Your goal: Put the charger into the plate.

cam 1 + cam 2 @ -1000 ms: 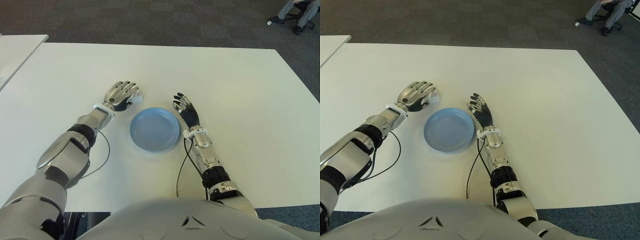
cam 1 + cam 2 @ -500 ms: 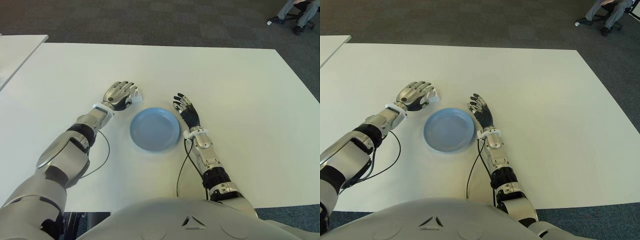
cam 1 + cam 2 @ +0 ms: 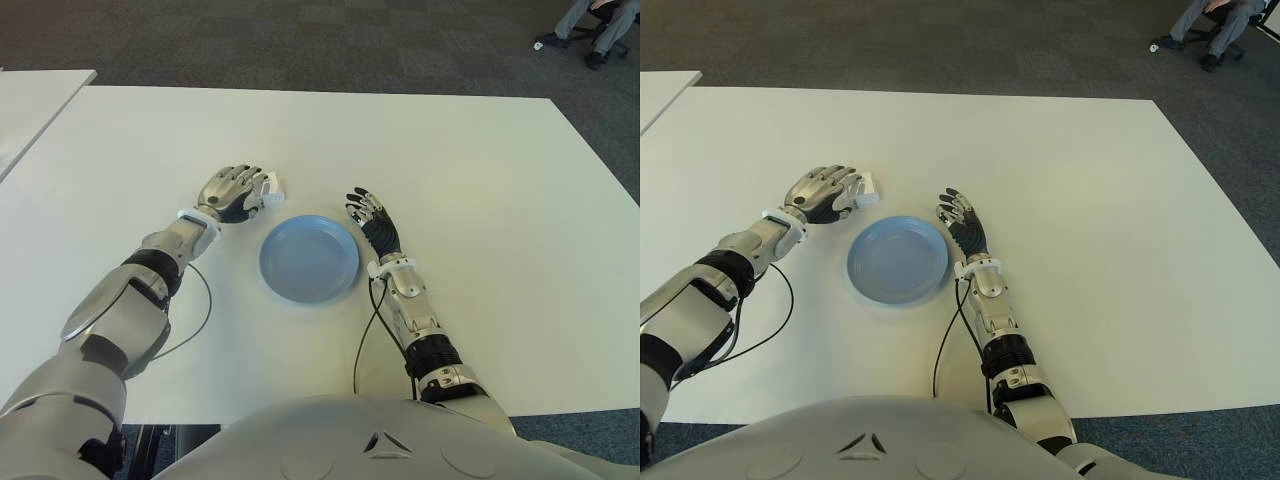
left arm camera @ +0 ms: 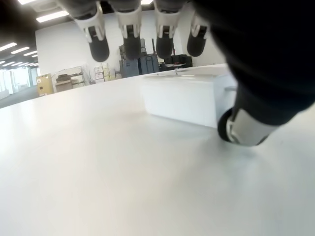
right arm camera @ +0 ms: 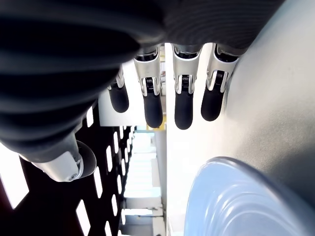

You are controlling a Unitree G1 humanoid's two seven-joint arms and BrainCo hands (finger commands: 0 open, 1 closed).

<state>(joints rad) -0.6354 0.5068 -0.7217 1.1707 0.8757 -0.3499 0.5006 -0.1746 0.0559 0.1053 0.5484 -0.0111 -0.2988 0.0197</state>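
We see the white charger lying on the counter, just far-left of the blue plate. Our left robot hand rests right beside it, fingers spread, gripping nothing; the right robot hand shows open beside the plate's right.

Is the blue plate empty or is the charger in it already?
Empty. The plate holds nothing; the white charger lies on the table beside it, by the left hand.
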